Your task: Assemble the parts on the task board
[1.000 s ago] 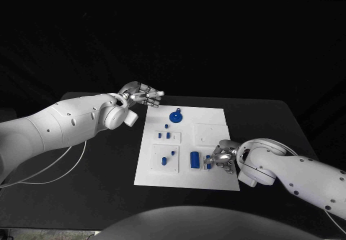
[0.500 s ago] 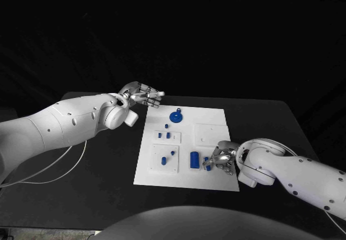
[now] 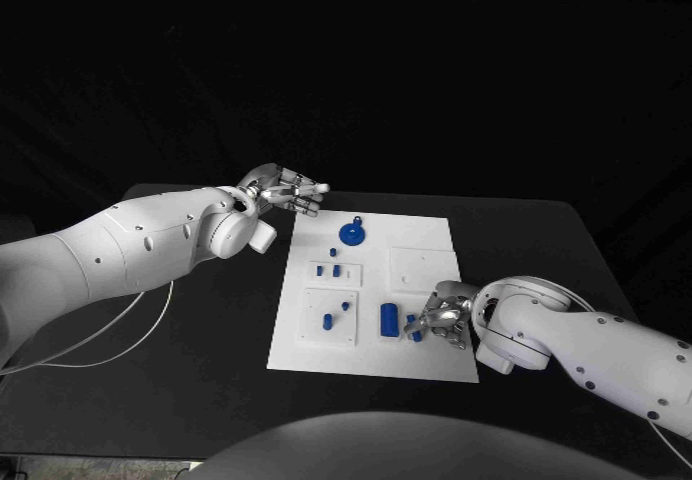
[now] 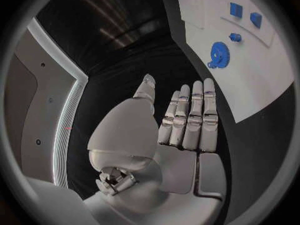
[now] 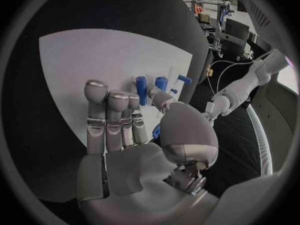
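Note:
The white task board lies in the middle of the table. On it sit a blue gear, a blue cylinder and several small blue parts. My right hand is low over the board's near right part, its fingers against a small blue part. In the right wrist view that part peeks out between thumb and fingers; whether it is held is unclear. My left hand hovers beyond the board's far left corner, fingers straight, holding nothing. The left wrist view shows the gear.
The black table stretches to both sides of the board. A white cable trails across the table under my left arm. Two raised white plates on the board carry small blue parts.
My right hand has crept slightly toward the board's near edge, along with the small blue part at its fingers. The left hand has stayed in place.

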